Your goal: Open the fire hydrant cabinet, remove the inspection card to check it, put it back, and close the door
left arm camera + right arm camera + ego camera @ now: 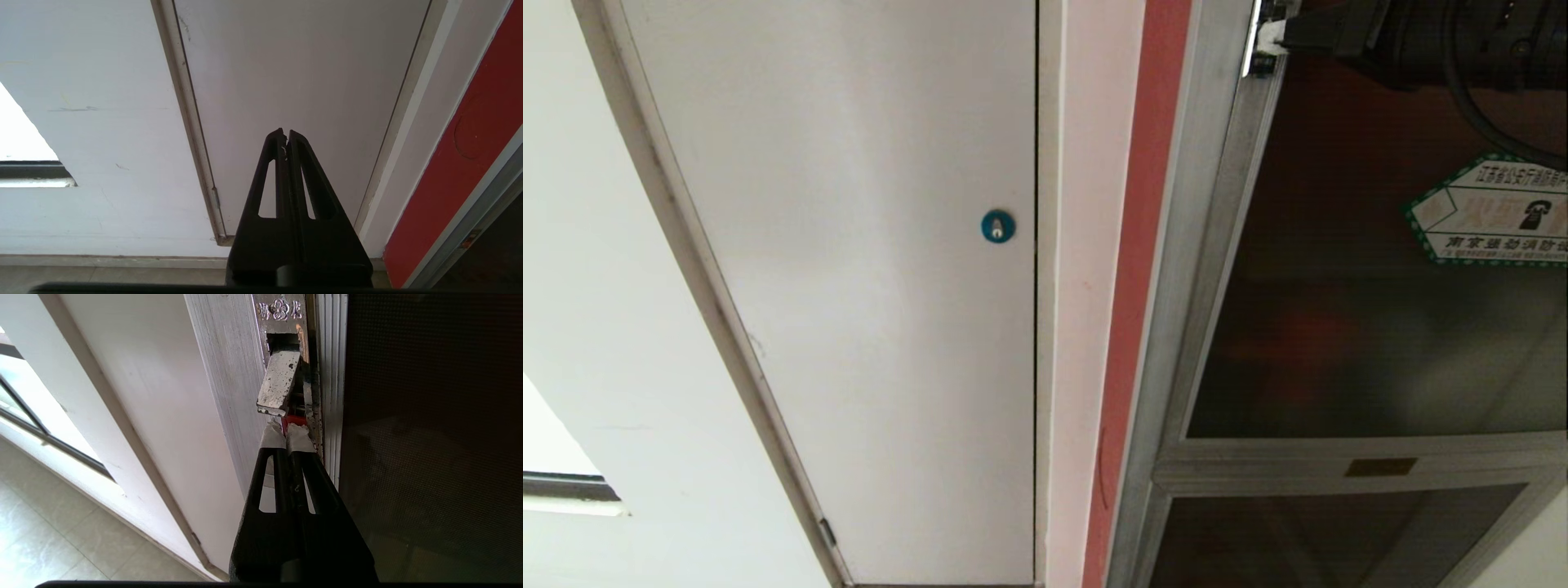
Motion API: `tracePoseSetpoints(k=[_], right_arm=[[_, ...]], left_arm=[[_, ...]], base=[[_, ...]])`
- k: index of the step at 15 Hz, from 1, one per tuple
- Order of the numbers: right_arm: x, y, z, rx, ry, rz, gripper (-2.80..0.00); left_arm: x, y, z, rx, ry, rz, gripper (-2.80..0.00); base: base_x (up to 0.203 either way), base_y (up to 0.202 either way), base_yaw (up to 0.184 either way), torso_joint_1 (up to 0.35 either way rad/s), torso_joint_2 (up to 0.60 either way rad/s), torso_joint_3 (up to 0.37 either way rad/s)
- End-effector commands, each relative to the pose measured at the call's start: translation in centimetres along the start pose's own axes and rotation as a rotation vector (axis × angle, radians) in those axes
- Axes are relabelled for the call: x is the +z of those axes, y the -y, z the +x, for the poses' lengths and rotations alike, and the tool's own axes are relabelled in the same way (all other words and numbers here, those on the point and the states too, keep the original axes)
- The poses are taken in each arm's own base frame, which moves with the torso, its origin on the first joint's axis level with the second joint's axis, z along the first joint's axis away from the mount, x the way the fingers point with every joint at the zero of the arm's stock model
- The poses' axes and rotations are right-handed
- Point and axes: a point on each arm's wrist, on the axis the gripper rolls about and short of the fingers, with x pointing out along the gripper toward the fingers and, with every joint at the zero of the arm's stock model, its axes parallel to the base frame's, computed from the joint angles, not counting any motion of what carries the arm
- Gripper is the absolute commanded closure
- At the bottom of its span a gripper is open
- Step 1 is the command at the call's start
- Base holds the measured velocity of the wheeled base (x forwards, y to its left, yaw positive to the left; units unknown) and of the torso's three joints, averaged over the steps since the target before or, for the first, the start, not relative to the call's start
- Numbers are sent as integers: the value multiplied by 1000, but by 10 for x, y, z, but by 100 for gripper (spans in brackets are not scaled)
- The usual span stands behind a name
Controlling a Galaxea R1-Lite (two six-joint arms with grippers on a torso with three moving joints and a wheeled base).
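One door (1372,327) fills the right of the head view: dark glass in a stiff metal frame, likely heavy and slick, so its latch (279,386) at the frame edge is the place to take hold. Right gripper (287,435), fingers pressed together and empty, sits just under it. Left gripper (286,136), also closed, faces the panel (294,81).

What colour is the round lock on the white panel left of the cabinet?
Blue-teal, with a small pale keyhole at its centre: the round lock on the white panel shows best in the head view.
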Motion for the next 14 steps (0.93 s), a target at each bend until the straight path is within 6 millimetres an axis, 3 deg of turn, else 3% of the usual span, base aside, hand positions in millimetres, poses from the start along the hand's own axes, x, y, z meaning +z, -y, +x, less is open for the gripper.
tracePoseSetpoints(k=[1,5,8,11,14], right_arm=[[1,0,-2,-3,1,1,0],[-2,-1,-11,-20,-9,3,0],[-9,-13,-36,11,-32,10,0],[-26,-25,-62,35,-65,13,0],[-47,-47,-68,-40,17,1,0]], left_arm=[[-1,0,0,0,-4,0,0],[-1,0,0,0,-3,0,0],[-1,0,0,0,-4,0,0],[0,0,0,0,-2,0,0],[0,0,0,0,-2,0,0]], base=[[0,0,0,0,0,0],[0,0,0,0,0,0],[0,0,0,0,0,0],[0,0,0,0,0,0],[0,0,0,0,0,0]])
